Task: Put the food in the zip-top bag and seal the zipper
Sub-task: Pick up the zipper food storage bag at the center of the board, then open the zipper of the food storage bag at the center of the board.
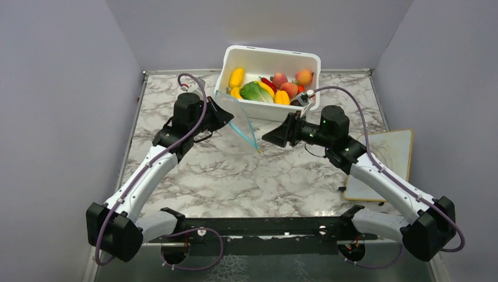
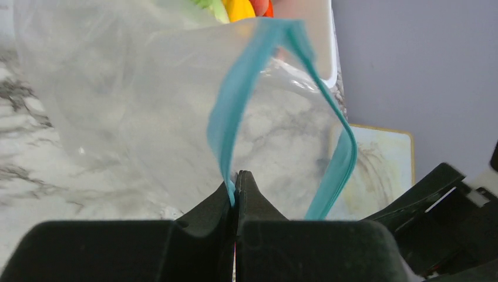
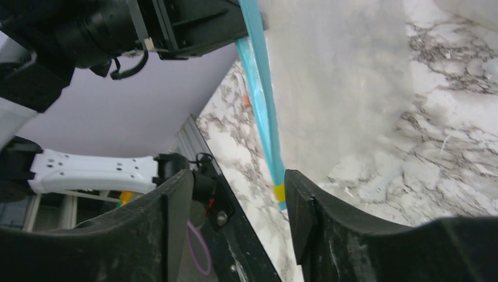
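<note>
Bag: zip-top bag (image 1: 241, 117) held up mid-table; I judge it feather-light, floppy and slippery.
Hold: I'd grip the zipper (image 2: 232, 117), its stiffest part.
Left gripper (image 2: 236, 182): pinched on one zipper lip.
Right gripper (image 3: 238, 176): fingers spread, just short of the strip's end.
Food (image 1: 264, 88): in the white tub (image 1: 273, 56), 12 o'clock.

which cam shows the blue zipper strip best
Left wrist view: the zipper fills the frame, its two strips parted into a loop, one pinched in the shut left pincer. The right wrist view shows one stretch hanging just beyond the open right pincer's tips; the top view shows only a thin, distant line.
</note>
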`<state>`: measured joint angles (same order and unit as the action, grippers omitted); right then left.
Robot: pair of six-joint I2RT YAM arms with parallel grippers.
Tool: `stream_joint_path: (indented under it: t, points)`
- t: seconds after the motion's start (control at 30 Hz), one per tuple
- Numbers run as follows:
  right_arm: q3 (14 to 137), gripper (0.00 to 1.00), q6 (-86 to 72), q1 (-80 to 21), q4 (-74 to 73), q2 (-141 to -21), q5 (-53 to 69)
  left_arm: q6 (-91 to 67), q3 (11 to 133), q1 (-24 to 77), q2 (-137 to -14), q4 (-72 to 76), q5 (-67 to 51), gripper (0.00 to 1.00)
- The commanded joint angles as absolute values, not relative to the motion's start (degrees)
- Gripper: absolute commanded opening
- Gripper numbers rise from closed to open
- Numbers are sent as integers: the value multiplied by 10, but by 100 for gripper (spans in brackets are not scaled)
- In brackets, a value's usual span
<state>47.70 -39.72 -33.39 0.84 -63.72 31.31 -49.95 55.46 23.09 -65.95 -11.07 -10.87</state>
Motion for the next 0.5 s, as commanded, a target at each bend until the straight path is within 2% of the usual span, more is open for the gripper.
stream_joint_path:
  t: [0.0, 0.17, 0.47]
  points:
    - [543, 63, -409, -342, -11, -641, 276, -338, 630, 231, -650, -201, -80, 0]
    - [591, 66, -422, -364, -25, -684, 263, -238, 686, 232, -659, -294, -66, 0]
    - [614, 63, -428, -469, 15, -770, 160, -204, 653, 231, -655, -355, -113, 0]
